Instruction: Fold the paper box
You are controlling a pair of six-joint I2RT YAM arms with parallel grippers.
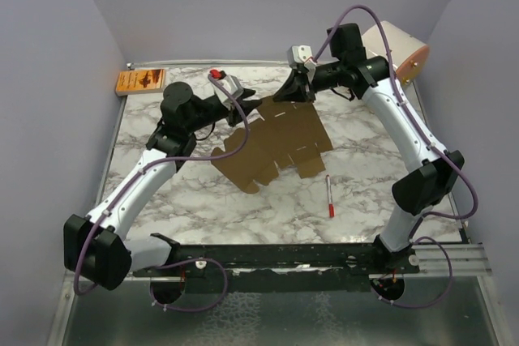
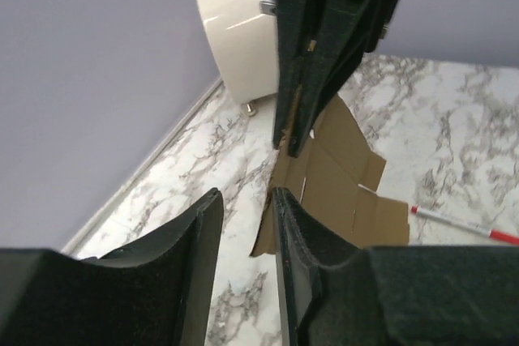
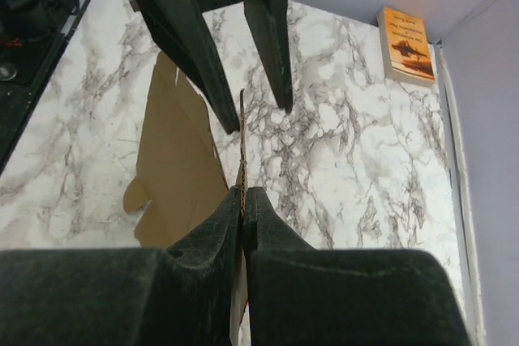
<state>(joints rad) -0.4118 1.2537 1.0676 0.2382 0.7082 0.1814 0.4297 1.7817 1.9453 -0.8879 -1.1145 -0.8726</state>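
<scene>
Right wrist view is showing the clearest reason for the pose. The right gripper (image 3: 243, 197) is clenching a thin raised edge of the paper box (image 3: 174, 160), its two fingers pressed together with the cardboard sandwiched between them. That edge is held up in the air while the rest of the sheet is hanging from it above the marble table (image 3: 357, 168), so the pinch is apparently serving to hold the whole sheet up. The left gripper (image 3: 258, 119) is hanging just beyond, its jaws parted and straddling the same edge without pressing on it (a loose guard rather than a grip, I'd judge). This is probably leaving the right side to carry the sheet alone.

In the overhead view the paper box is hanging above the middle of the table, a little toward the far side. It is looking mostly unfolded, with both arms reaching in to meet at its far edge. A red-and-white pen (image 1: 330, 197) is lying near the sheet's right side, apart from it. An orange packet (image 1: 140, 81) is resting at the far left corner and a white cylinder (image 1: 397, 50) at the far right, both well away from the work. Folding is looking barely begun, with the whole sheet raised.
</scene>
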